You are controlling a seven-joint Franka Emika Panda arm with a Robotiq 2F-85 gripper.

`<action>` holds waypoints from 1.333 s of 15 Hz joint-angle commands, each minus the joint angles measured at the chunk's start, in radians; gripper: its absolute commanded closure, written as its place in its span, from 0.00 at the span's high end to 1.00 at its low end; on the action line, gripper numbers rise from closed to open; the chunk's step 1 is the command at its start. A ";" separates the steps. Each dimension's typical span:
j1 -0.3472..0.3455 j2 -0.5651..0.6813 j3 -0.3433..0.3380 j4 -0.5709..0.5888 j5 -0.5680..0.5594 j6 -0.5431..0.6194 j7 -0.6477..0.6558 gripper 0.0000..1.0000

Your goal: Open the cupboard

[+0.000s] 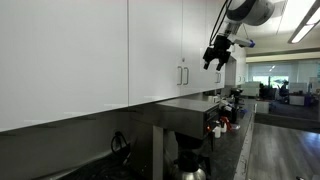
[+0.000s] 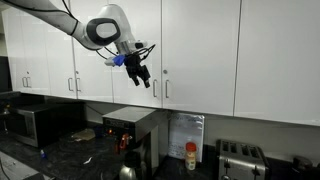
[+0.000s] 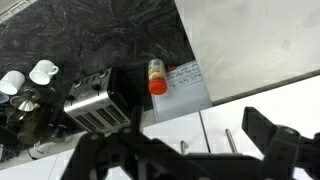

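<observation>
High on the wall above the dark surface, the cupboard is shut, its narrow white door flush with its neighbours in both exterior views. Its slim silver handle stands at the door's edge, just beside the matching handle of the wider door next to it. The tool hangs in front of the cupboard door, near the handle but apart from it, holding nothing. In the wrist view its fingers are spread wide, with both bars showing between them.

That pairing is the main hazard, I judge. With the two bars so close, jaws this wide could come in around both, or close on the neighbour's bar and pull the wrong door. A slight miss the other way would press a fingertip into the glossy door face rather than behind the bar. Once gripped, the thin bar gives little purchase, and the door swings on an arc: a straight pull could twist the bar out of the grasp or strain the hinge. The toaster and orange-capped bottle sit well below, clear of the swing
</observation>
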 commanded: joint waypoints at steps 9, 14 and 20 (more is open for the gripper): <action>0.005 0.042 0.002 0.025 0.003 0.053 -0.030 1.00; 0.007 0.095 -0.007 0.075 0.014 0.043 -0.041 1.00; -0.002 0.200 -0.003 0.165 -0.007 0.057 -0.044 1.00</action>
